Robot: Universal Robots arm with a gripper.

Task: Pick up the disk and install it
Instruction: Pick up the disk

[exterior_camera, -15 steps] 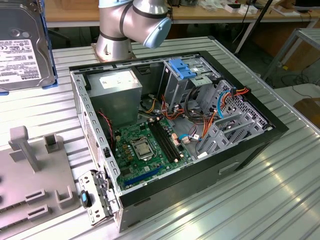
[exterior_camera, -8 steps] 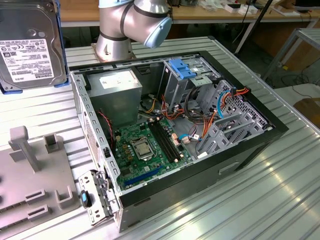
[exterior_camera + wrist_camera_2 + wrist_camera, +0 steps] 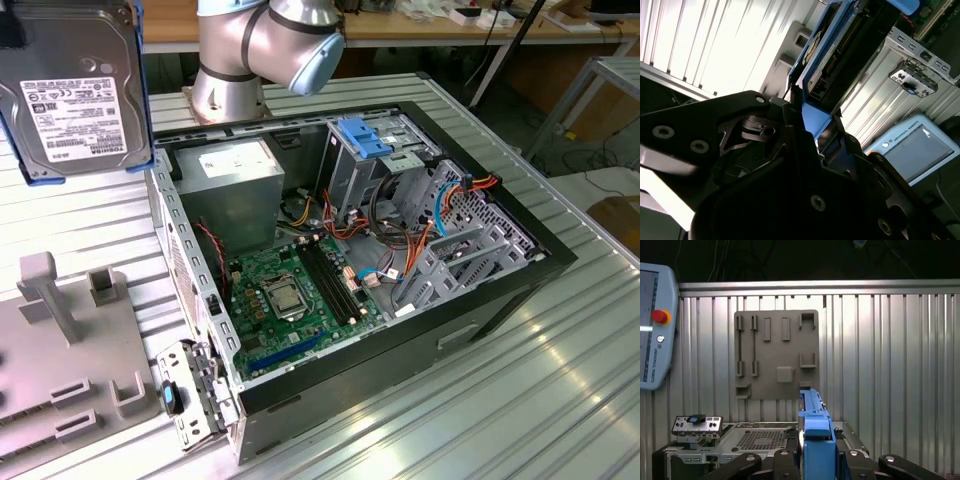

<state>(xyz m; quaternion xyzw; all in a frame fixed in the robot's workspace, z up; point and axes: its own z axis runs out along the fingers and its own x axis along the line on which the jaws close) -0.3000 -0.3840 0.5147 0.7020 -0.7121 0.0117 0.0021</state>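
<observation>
The gripper (image 3: 817,459) is squeezing the disk (image 3: 75,100) tight by its blue edge, holding it up near the open computer case (image 3: 400,352).

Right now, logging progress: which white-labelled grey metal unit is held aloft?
The flat rectangular grey-metal disk with the blue plastic frame, raised at the exterior view's left, clamped between the fingers. The bigger grey metal box sits inside the black computer case.
</observation>
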